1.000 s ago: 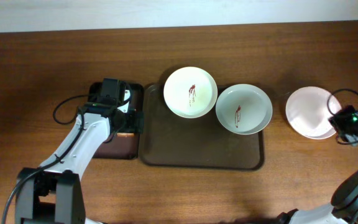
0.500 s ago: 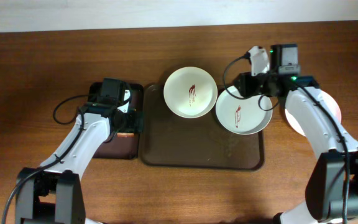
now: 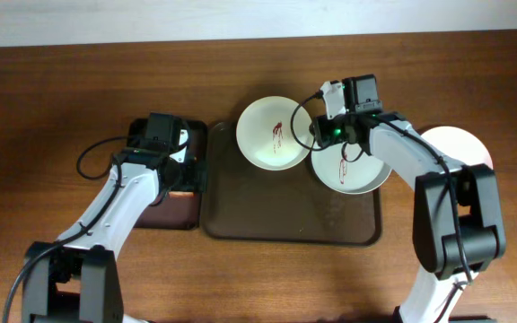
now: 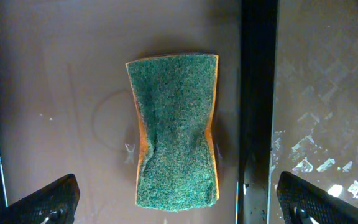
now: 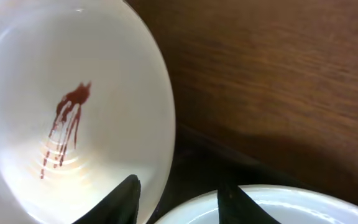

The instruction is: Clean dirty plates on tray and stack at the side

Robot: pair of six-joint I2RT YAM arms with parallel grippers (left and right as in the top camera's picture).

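The dark-brown tray (image 3: 285, 220) holds two white plates. The left plate (image 3: 267, 135) has a dark-red smear and also shows in the right wrist view (image 5: 73, 124). The right plate (image 3: 357, 175), also smeared, is partly hidden under my right arm; its rim shows in the right wrist view (image 5: 278, 205). A third white plate (image 3: 463, 144) lies on the table to the right of the tray, with no smear visible. My right gripper (image 3: 319, 135) (image 5: 179, 202) is open and empty, low over the gap between the two tray plates. My left gripper (image 4: 179, 208) is open above the sponge.
A green-and-orange sponge (image 4: 176, 130) lies on the small black-rimmed tray (image 3: 173, 213), left of the brown tray. My left arm hangs over it (image 3: 164, 142). Bare wooden table (image 5: 278, 74) lies behind the plates.
My right arm has swung left from the plate on the table to the gap between the two tray plates. The left arm and the sponge have not moved.
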